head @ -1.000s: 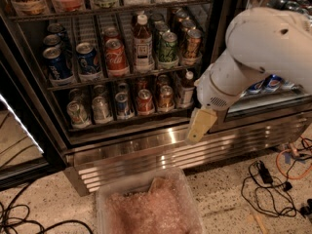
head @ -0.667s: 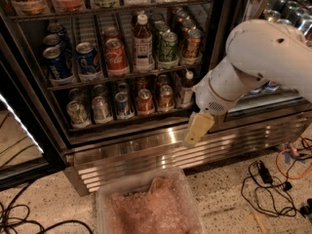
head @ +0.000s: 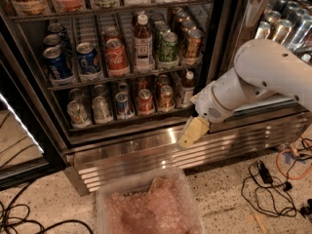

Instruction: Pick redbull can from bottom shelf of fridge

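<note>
The fridge (head: 222,43) stands open, black-framed with wire racks. On the bottom shelf (head: 122,126) a row of small cans stands with a small bottle (head: 185,88) at the right end. The redbull can (head: 123,105), slim and blue-and-silver, is in the middle of that row, between a silver can (head: 101,109) and a red-orange can (head: 145,101). My gripper (head: 192,132), tan-coloured on a white arm (head: 263,74), hangs in front of the fridge's steel base, below and right of the shelf, well apart from the redbull can.
The rack above holds Pepsi cans (head: 88,58), a Coke can (head: 116,57) and a bottle (head: 143,40). The ribbed steel base (head: 146,156) sits below the shelf. A clear plastic bin (head: 146,206) is on the floor. Cables (head: 273,179) lie at right and at left (head: 19,218).
The arm has sunk a little, and the gripper has moved slightly down and to the left, in front of the steel base.
</note>
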Action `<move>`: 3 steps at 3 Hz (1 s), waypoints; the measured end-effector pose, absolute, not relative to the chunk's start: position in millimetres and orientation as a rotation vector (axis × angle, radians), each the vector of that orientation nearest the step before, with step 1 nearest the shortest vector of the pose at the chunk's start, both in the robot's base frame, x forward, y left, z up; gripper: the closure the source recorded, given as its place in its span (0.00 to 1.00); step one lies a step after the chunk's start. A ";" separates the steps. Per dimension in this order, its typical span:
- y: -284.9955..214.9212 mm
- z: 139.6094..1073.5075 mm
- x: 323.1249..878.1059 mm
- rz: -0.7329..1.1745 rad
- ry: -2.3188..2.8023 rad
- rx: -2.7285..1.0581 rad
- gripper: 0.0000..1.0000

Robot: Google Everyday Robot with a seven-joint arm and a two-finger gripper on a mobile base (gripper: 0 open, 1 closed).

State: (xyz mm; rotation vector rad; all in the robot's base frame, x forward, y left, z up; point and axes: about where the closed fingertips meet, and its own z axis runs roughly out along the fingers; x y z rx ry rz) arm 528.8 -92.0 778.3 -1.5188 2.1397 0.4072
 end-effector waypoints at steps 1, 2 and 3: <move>-92.0 778.2 528.8 0.407 2.140 -1.519 0.00; -68.5 760.6 540.9 0.411 2.116 -1.498 0.00; -29.3 721.8 559.0 0.495 2.121 -1.378 0.00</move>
